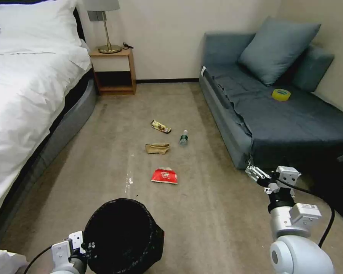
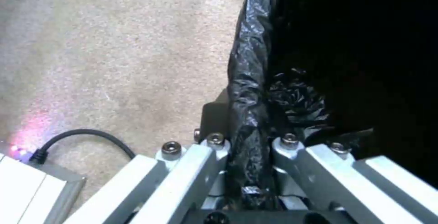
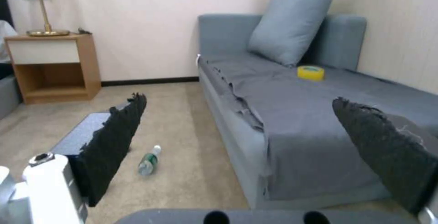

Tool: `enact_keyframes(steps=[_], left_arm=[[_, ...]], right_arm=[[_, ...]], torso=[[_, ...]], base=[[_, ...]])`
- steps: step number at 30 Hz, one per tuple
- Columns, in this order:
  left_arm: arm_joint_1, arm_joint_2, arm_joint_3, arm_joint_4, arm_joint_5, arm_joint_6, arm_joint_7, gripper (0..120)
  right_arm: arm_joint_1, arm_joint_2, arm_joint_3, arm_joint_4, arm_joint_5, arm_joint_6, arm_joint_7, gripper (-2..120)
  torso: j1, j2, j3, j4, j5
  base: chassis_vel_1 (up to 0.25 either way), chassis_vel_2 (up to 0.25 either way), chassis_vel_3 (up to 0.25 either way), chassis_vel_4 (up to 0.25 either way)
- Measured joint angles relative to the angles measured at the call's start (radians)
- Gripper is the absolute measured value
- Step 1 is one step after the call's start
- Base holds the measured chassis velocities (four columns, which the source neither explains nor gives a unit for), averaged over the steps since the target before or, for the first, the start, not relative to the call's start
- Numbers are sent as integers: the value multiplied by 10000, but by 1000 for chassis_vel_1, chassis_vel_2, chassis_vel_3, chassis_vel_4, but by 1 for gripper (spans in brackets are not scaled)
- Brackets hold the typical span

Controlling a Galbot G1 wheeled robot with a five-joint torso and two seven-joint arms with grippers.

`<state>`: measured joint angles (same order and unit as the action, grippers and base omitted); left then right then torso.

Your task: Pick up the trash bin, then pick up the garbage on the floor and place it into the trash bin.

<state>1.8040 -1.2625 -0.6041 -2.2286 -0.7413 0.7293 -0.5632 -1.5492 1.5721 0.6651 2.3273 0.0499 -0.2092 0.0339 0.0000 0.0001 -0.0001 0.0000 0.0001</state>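
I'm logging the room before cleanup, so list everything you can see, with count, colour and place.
trash bin: one, black-bagged, near floor, left side
red snack packet: one, carpet, nearest piece
brown paper bag: one, crumpled, mid carpet
bottle: one, clear, green label, lying near sofa
candy wrapper: one, gold-brown, farthest
tape roll: one, yellow, on sofa
sofa: one, blue-grey, right
pillow: one, blue-grey, on the sofa
bed: one, white, left
nightstand: one, wooden
lamp: one, brass
left gripper: clamped on bin rim
right gripper: open, raised by sofa
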Motion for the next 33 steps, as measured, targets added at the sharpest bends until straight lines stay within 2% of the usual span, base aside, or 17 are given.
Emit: enact_keyframes(steps=[9, 13, 22, 33], left_arm=[[29, -145, -242, -388, 261, -38, 62, 4], [-151, -232, -720, -976, 995, -38, 8, 3], [-457, -419, -1138, -1653, 1934, 79, 122, 3], [-631, -848, -1340, -1592, 1906, 43, 197, 3]], right_arm=[[-49, -146, 52, -12, 637, 1050, -370, 100], [-78, -319, 91, 134, 1048, 1360, -389, 100], [-113, -540, 181, 128, 1557, 1754, -464, 100], [-138, -598, 135, -77, 1572, 2021, -1042, 100]], torso=[[1, -3, 2, -1, -16], [1, -3, 2, 1, -4], [1, -3, 2, 0, -2], [1, -3, 2, 0, -2]], base=[[0, 0, 0, 0], [0, 0, 0, 0], [0, 0, 0, 0], [0, 0, 0, 0]])
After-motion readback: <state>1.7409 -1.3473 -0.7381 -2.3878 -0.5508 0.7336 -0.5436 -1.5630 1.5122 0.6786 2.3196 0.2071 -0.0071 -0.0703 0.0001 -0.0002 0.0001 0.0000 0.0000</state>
